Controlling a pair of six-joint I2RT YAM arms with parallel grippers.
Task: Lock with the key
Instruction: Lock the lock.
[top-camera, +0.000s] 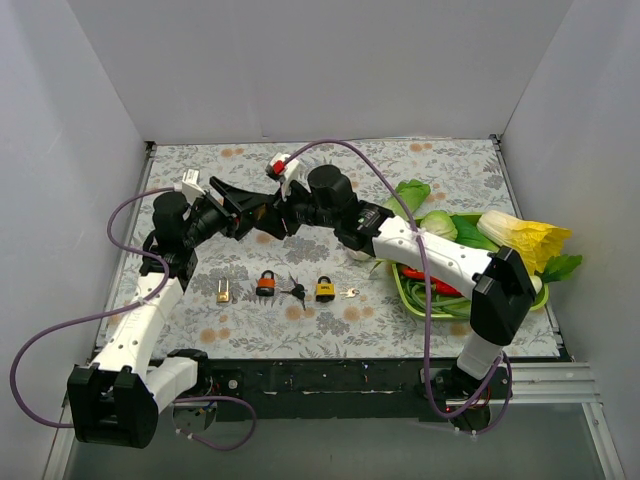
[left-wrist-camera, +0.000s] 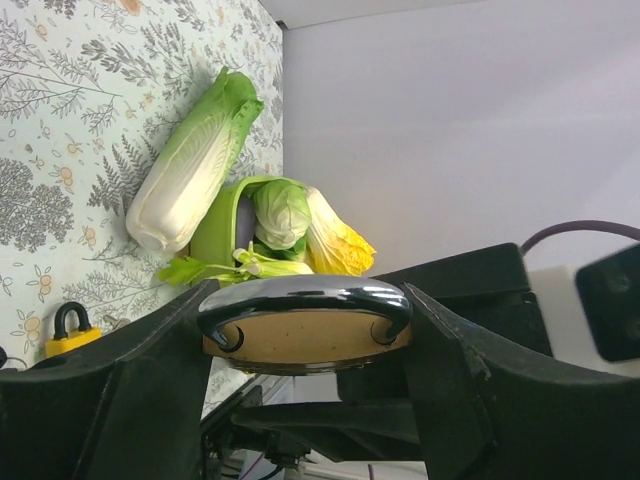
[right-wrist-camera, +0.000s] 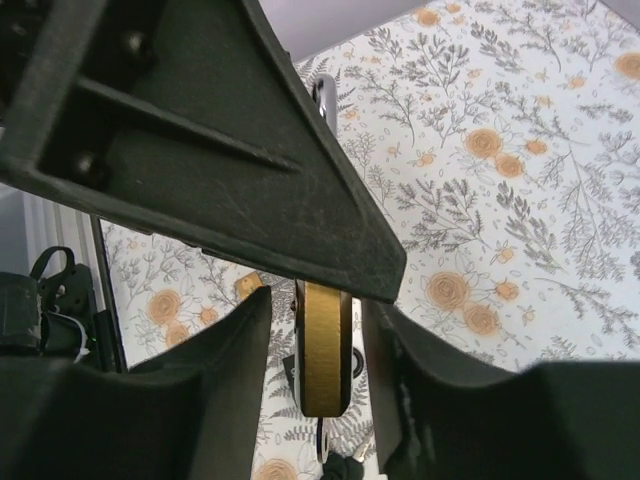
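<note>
A brass padlock (left-wrist-camera: 305, 335) with a chrome shackle (left-wrist-camera: 300, 296) hangs in the air above the flowered cloth. My left gripper (left-wrist-camera: 305, 330) is shut on it, one finger pressed against each end of its body. In the right wrist view the padlock (right-wrist-camera: 323, 345) shows edge-on between the fingers of my right gripper (right-wrist-camera: 318, 330), which is open with a gap on each side. A key (right-wrist-camera: 323, 442) with a silver head sticks out of the bottom of the padlock. In the top view both grippers meet above the back middle of the table, left gripper (top-camera: 258, 215) facing right gripper (top-camera: 285, 215).
On the cloth in a row lie a small brass lock (top-camera: 223, 291), an orange lock (top-camera: 266, 284), black keys (top-camera: 295, 290), a yellow lock (top-camera: 325, 289) and a loose key (top-camera: 350, 293). A green tray (top-camera: 408, 292) of vegetables and a napa cabbage (top-camera: 520, 235) sit at the right.
</note>
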